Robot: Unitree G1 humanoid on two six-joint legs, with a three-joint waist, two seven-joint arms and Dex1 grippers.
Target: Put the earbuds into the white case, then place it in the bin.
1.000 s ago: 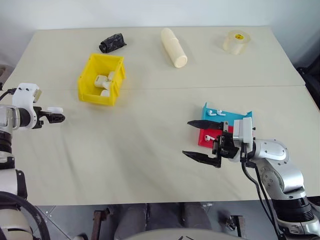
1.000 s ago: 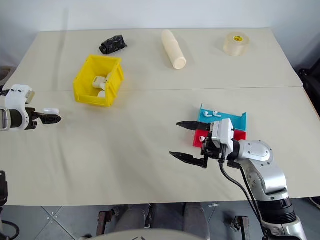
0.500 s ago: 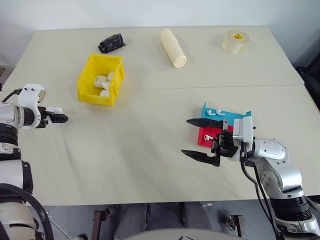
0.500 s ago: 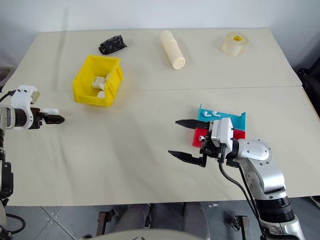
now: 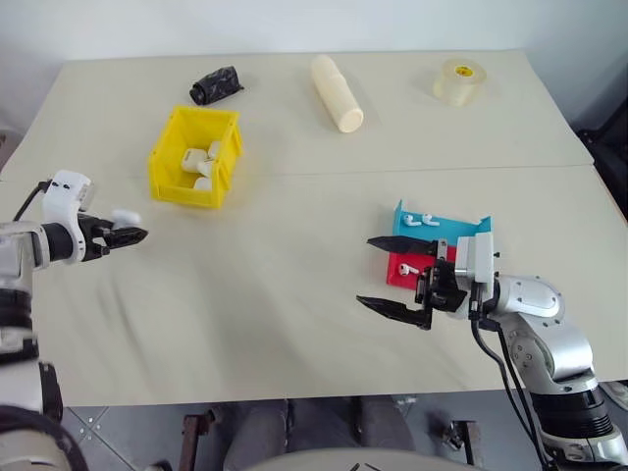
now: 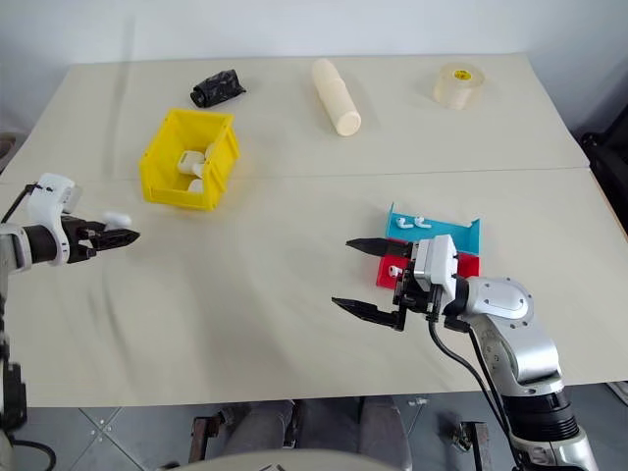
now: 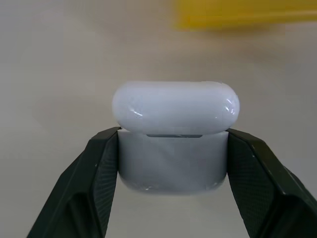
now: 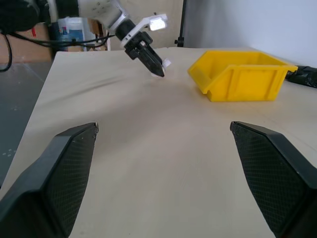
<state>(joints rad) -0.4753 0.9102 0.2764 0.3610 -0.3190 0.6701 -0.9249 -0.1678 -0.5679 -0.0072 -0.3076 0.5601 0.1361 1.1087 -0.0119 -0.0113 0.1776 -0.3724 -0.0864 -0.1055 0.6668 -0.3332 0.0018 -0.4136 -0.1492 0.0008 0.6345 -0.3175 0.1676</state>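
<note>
I am holding the white case [image 7: 173, 136] in my left gripper [image 5: 126, 234], its two black fingers [image 7: 91, 183] clamped on the case's lower half, lid closed. The gripper is hovering above the table [image 5: 294, 294] near its left edge, pointing toward the middle, just in front of the bin [image 5: 194, 157] but apart from it.

The bin is sitting on the left half of the table, toward the far edge. Several white pieces are lying inside it; I cannot tell what they are.

My right gripper [image 5: 397, 275] is hanging over the near right part of the table with its fingers spread wide apart, holding nothing and pointing left.

Just beyond it, a teal tray [image 5: 461, 226] is lying with two earbuds [image 5: 419, 220] on it. A red tray [image 5: 402, 267] is touching the teal one on its near side and carrying one more earbud.

Along the far edge of the table: a crumpled black object [image 5: 216, 83] toward the left corner, a cream cylinder [image 5: 336, 92] near the middle, a roll of clear tape [image 5: 460, 80] toward the right corner.
</note>
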